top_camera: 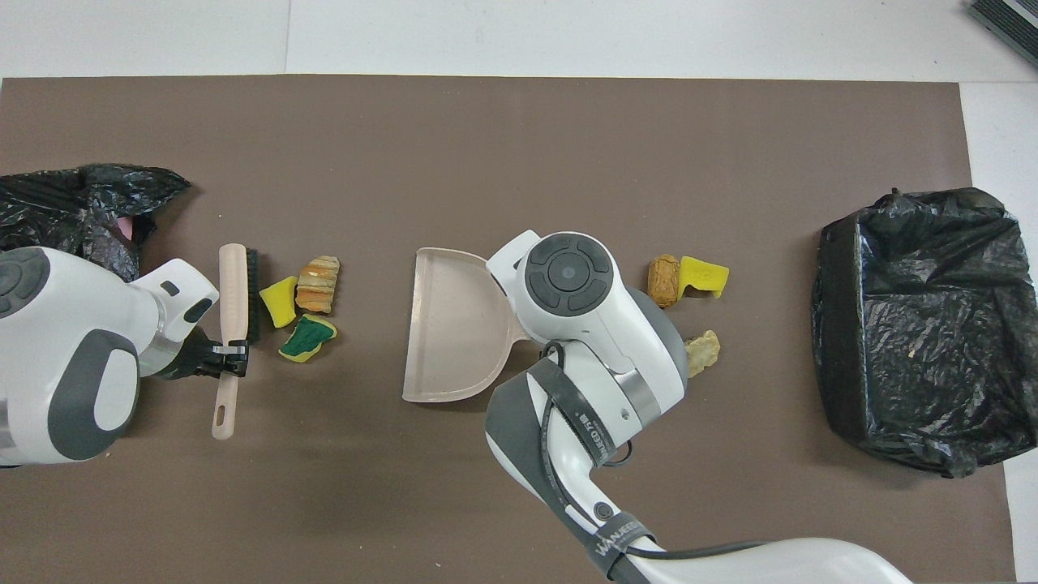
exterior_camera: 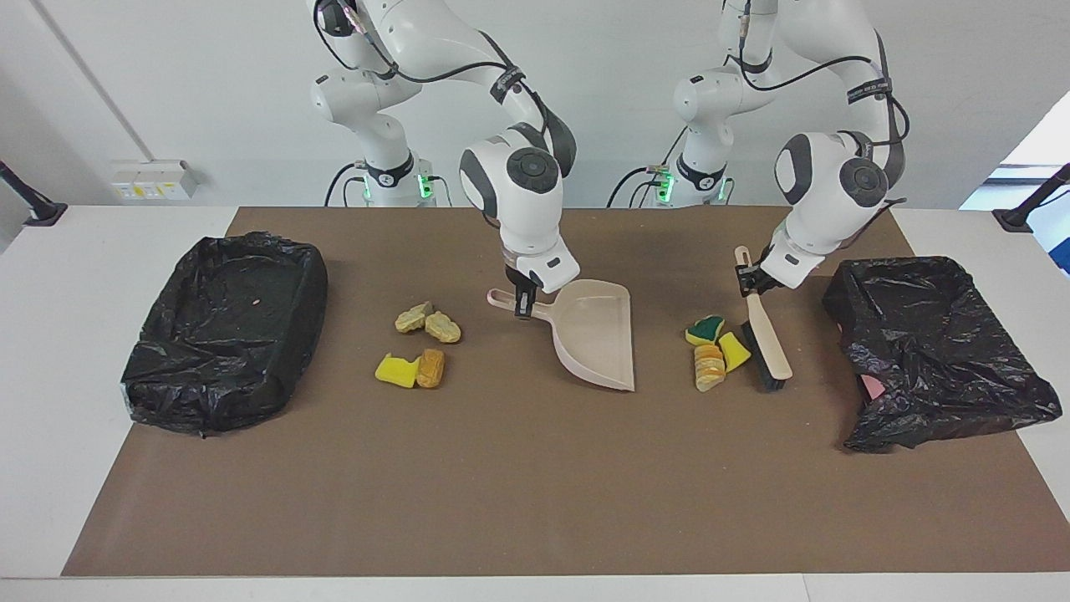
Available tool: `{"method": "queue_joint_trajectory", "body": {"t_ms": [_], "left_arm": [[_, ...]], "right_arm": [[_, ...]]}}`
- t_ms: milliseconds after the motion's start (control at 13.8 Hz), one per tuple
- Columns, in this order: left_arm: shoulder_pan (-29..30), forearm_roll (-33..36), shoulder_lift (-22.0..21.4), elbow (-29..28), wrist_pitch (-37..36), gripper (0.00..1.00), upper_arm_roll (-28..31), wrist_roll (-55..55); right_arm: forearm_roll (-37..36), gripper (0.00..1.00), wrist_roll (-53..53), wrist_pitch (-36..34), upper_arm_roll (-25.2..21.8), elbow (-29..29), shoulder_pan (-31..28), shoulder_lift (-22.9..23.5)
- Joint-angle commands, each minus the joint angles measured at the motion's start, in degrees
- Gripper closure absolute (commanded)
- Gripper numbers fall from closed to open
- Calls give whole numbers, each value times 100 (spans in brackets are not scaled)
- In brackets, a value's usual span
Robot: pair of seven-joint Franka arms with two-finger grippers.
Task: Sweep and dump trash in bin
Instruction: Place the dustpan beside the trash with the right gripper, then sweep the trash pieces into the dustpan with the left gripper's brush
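My left gripper (exterior_camera: 750, 281) clamps the brush (exterior_camera: 765, 334), just beside three scraps (exterior_camera: 712, 351); my right gripper (exterior_camera: 523, 303) grips the dustpan (exterior_camera: 595, 334) handle, wrist bent down. A tilted pan lip could let scraps slide under. Four more scraps (exterior_camera: 420, 344) lie beside it

Right hand (exterior_camera: 524, 306) gripping dustpan (exterior_camera: 595, 336) handle, left hand (exterior_camera: 750, 280) gripping brush (exterior_camera: 766, 330) beside trash (exterior_camera: 713, 352)
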Motion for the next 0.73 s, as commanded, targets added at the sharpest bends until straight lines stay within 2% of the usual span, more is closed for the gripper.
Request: {"method": "queue_joint_trajectory", "body": {"t_ms": [0,290,653], "left_arm": [[-298,-41,-106,-73,-50,100,44,8],[-947,-41,-246,-274,3,100,44,-421],[-2282,-102,-352,-328,47,100,18,-1081]], "right_arm": [[56,100,-40,254,12,-238,93,-67],[47,100,-13,219,12,-239,93,-67],[47,100,-13,175,12,-239,93,-76]]}}
